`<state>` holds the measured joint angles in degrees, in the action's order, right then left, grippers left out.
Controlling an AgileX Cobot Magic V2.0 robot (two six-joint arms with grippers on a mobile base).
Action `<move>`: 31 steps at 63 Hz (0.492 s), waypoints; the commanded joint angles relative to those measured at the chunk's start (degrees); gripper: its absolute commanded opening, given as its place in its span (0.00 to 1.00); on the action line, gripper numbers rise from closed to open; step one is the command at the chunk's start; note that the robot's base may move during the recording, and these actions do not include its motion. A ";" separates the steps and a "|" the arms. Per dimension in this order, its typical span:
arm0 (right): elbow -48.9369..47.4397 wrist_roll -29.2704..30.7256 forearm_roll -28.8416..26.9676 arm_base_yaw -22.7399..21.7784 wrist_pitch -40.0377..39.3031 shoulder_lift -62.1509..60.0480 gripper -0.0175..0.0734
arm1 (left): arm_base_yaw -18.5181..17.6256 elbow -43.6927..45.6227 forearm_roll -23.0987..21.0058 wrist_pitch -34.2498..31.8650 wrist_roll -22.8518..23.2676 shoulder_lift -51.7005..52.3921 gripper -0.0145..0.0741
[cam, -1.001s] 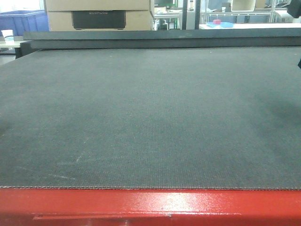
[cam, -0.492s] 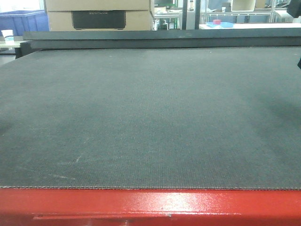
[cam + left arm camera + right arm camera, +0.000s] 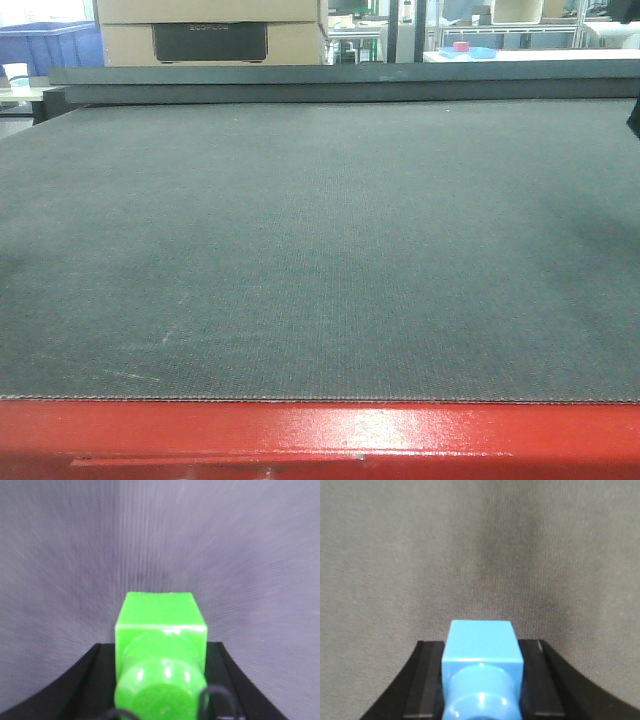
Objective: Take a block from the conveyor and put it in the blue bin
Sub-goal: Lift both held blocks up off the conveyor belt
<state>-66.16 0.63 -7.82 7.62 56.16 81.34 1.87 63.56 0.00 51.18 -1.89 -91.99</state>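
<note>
Dark grey, fine-woven belting fills the front view: one conveyor (image 3: 320, 250), with its single glossy red frame rail (image 3: 320, 440) running along 6 o'clock. Beyond the far edge, at 11 o'clock, stands one blue bin (image 3: 45, 45), and one white cup (image 3: 16, 76) sits just below it at 10 o'clock. Two cardboard boxes (image 3: 210, 30) are stacked at 12 o'clock, the lower one bearing a dark panel. One dark sliver (image 3: 634, 118) pokes in at 2 o'clock on the right border; too little of it shows to name it.

The left gripper (image 3: 160, 680) hangs over the belt, whose weave looks blurred in its wrist view. At 6 o'clock one bright green piece (image 3: 160, 617), square-ended with a rounded base, sits between two black curved flanks. I cannot tell how the fingers stand.

The right gripper (image 3: 481, 685) hangs over sharper grey weave. At 6 o'clock one light-blue piece (image 3: 481, 640) of the same form sits between two black flanks with flat strips beside it. Here too the spread of the fingers cannot be told. Whether that piece is the block or part of the tool I cannot tell, so I cannot say where the block lies.
</note>
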 commanded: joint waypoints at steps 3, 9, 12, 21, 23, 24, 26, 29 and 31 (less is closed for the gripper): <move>-0.58 0.03 0.02 0.12 -3.63 -2.42 0.01 | 0.01 -0.09 -1.98 -2.54 -2.80 5.36 0.04; 0.01 0.03 -0.26 0.12 -9.07 -4.16 0.01 | 0.01 -0.09 -4.50 -4.89 -2.84 8.84 0.04; 0.46 0.03 -0.55 0.12 -11.61 -5.07 0.01 | 0.01 -0.09 -6.09 -7.03 -3.15 10.66 0.04; 3.19 0.03 -1.76 0.12 -18.80 -8.88 0.01 | 0.01 -1.59 -14.05 -14.66 -8.36 18.01 0.04; 3.93 0.03 -1.76 0.12 -20.38 -9.99 0.01 | -0.12 -2.41 -15.58 -16.29 -9.16 19.45 0.04; 4.52 0.03 -1.76 0.12 -21.69 -10.44 0.01 | -0.25 -2.78 -16.05 -17.59 -9.42 20.19 0.04; 5.50 0.03 -1.76 0.12 -23.93 -11.63 0.01 | -0.83 -3.73 -16.38 -19.59 -9.76 21.93 0.04; 6.62 0.03 -1.76 0.12 -26.47 -13.05 0.01 | -2.07 -4.96 -16.38 -22.25 -9.90 24.35 0.04; 7.36 0.03 -1.76 0.12 -28.03 -13.97 0.01 | -2.95 -6.06 -16.38 -24.13 -9.90 25.69 0.04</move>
<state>-60.38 0.63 -9.58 7.62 33.80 69.89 0.77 59.78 -14.61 32.69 -10.67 -70.47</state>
